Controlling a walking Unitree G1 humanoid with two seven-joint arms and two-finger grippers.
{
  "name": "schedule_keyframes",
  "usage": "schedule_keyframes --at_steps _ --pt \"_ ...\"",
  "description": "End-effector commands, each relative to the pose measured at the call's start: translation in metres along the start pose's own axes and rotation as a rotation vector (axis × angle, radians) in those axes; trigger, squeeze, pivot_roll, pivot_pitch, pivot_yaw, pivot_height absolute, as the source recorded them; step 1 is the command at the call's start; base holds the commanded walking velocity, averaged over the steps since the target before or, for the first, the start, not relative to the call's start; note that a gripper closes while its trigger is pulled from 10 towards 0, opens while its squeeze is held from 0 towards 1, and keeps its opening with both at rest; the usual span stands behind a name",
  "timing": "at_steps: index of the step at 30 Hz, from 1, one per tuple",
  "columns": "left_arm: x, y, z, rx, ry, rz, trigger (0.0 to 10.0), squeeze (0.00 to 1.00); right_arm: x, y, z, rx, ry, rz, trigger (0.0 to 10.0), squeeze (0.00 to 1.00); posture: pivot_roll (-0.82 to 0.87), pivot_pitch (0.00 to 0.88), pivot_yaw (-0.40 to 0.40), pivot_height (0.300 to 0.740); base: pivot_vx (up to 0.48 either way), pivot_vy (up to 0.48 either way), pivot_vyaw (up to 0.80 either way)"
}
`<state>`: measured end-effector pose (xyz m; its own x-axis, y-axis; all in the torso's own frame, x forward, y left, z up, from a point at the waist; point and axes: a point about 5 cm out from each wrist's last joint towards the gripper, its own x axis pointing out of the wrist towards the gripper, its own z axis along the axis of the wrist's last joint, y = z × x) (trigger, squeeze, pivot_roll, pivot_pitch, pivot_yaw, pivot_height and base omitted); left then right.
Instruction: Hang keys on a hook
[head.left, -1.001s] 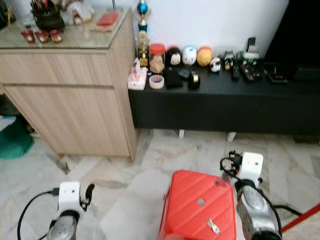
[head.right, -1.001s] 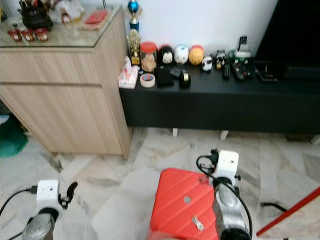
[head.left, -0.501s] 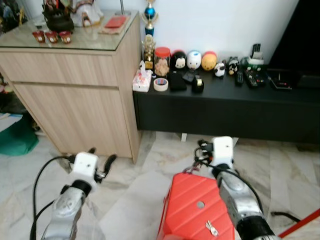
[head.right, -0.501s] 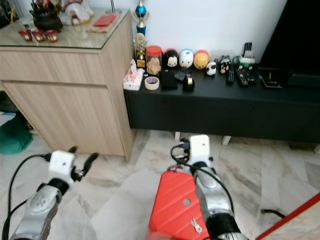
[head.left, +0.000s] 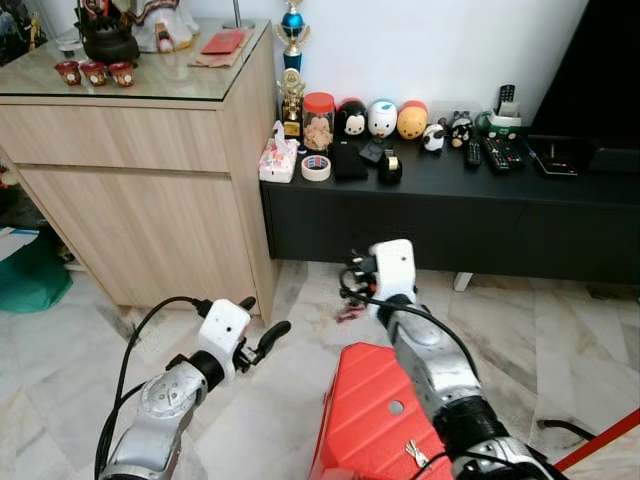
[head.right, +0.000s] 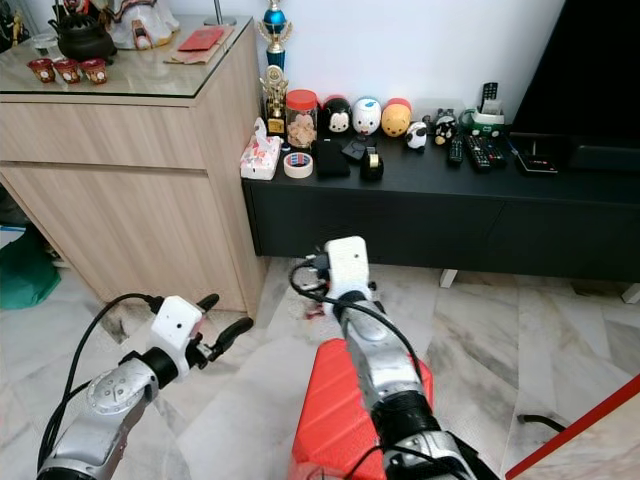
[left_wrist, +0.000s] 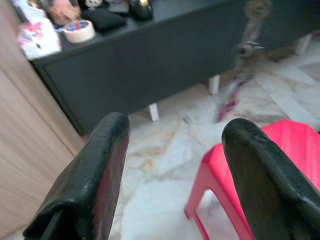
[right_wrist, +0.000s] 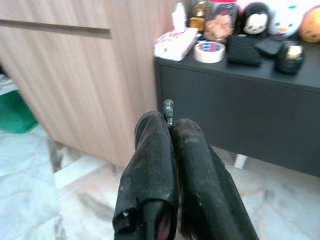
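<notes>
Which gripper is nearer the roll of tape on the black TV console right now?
Right. The right gripper, shut on the keys, is raised in front of the console, below the roll of tape. The left gripper, open, sits lower and nearer the camera, by the wooden cabinet.

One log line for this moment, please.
right gripper: shut on keys | left gripper: open, moving | above red stool

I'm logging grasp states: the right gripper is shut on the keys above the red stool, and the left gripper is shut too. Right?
Not quite. The left gripper is open: the left wrist view shows its two fingers standing well apart with floor between them. The right gripper is indeed shut on the keys above the red stool.
</notes>
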<state>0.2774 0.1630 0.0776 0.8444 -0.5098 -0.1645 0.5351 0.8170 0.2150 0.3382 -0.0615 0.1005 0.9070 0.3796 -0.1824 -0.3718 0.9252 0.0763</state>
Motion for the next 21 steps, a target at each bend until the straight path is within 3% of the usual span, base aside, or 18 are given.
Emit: schedule_keyframes --at_steps 1,7,21 --pt "0.001 -0.003 0.005 0.025 0.011 -0.044 10.0 0.0 0.003 0.008 0.011 -0.006 -0.018 0.022 10.0 0.0 0.09 0.0 -0.057 0.74 0.0 0.0 0.0" --pt "0.003 -0.012 0.001 0.069 0.062 -0.104 10.0 0.0 0.011 0.032 0.022 -0.011 -0.017 0.087 10.0 0.0 0.09 0.0 -0.062 0.74 0.0 0.0 0.0" --pt "0.006 -0.02 0.001 0.062 0.086 -0.154 10.0 0.0 0.016 0.056 0.04 0.003 -0.048 0.164 10.0 0.0 0.08 0.0 -0.064 0.74 0.0 0.0 0.0"
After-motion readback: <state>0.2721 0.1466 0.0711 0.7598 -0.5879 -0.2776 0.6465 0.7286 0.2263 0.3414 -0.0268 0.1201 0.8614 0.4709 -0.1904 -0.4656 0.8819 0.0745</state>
